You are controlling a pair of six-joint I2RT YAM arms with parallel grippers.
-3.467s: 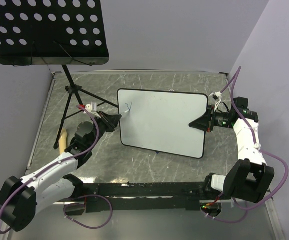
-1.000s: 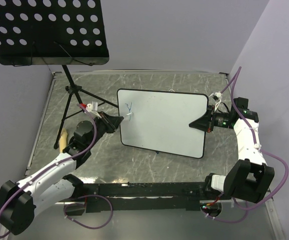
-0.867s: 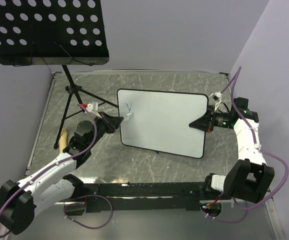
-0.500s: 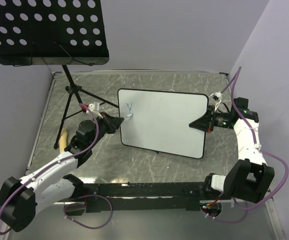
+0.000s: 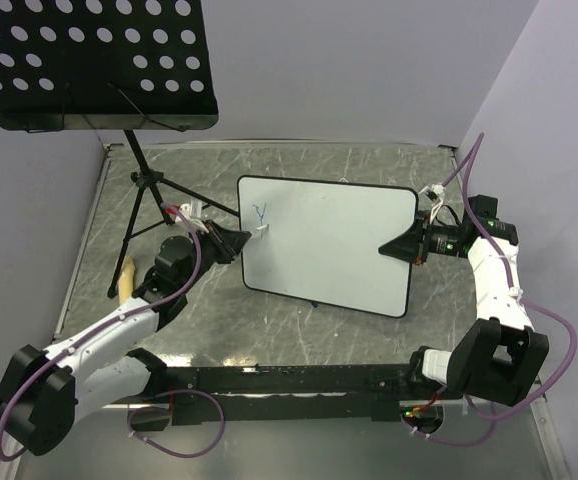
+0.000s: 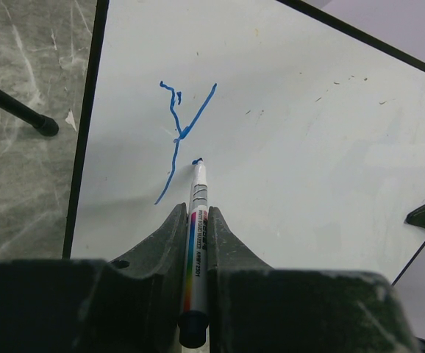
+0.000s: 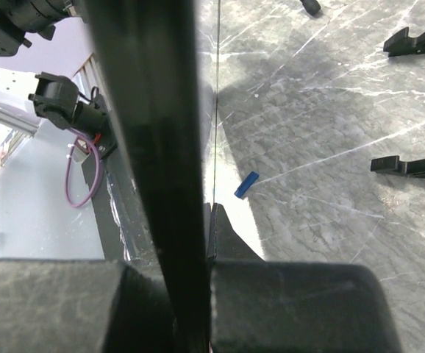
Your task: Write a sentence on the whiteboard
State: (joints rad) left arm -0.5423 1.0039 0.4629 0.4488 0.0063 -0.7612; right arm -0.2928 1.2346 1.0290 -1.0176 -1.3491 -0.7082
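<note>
The whiteboard (image 5: 334, 240) stands tilted in the middle of the table, white with a thin black frame. Near its upper left corner is a blue "Y" (image 5: 260, 212), clear in the left wrist view (image 6: 179, 136). My left gripper (image 5: 237, 242) is shut on a white marker (image 6: 196, 220), whose blue tip (image 6: 197, 162) rests on the board just right of the Y's stem. My right gripper (image 5: 393, 246) is shut on the board's right edge, which fills the right wrist view as a dark bar (image 7: 150, 147). No other writing shows.
A black perforated music-stand tray (image 5: 89, 60) hangs over the far left, its tripod legs (image 5: 139, 215) beside my left arm. A tan stick (image 5: 126, 277) lies at the left. A blue marker cap (image 7: 246, 184) and black board feet (image 7: 411, 165) lie on the grey table.
The Y was partly drawn 3.5 s ago and now is whole. Over the last second my left gripper has shifted the marker slightly right and up, off the Y's stem. The right arm is still.
</note>
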